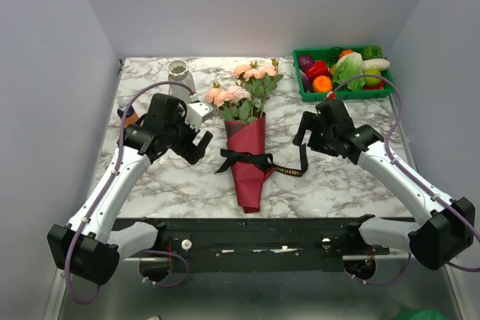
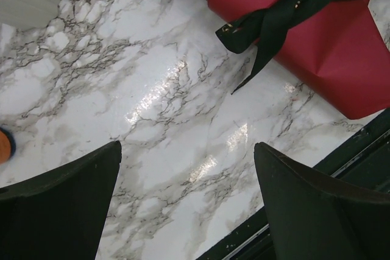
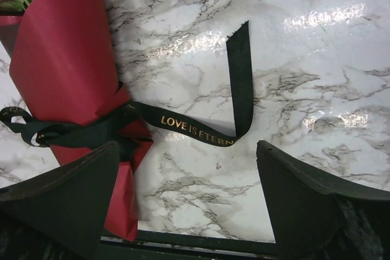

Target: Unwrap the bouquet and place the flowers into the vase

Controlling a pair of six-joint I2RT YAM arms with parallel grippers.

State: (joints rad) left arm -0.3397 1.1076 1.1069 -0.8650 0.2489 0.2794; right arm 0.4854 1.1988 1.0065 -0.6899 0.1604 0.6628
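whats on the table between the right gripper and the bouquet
A loose tail of the black ribbon lies on the marble table between the right gripper and the bouquet, seen in the right wrist view.

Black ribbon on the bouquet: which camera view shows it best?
Right wrist view. The black ribbon is close and sharp there: its knot round the red paper cone and a loose tail with gold lettering. The top external view shows all of it, but small. The left wrist view catches only the bow's loops and one short end.

Left fingers (image 2: 61,211) and right fingers (image 3: 55,211) spread wide, pointing downward.
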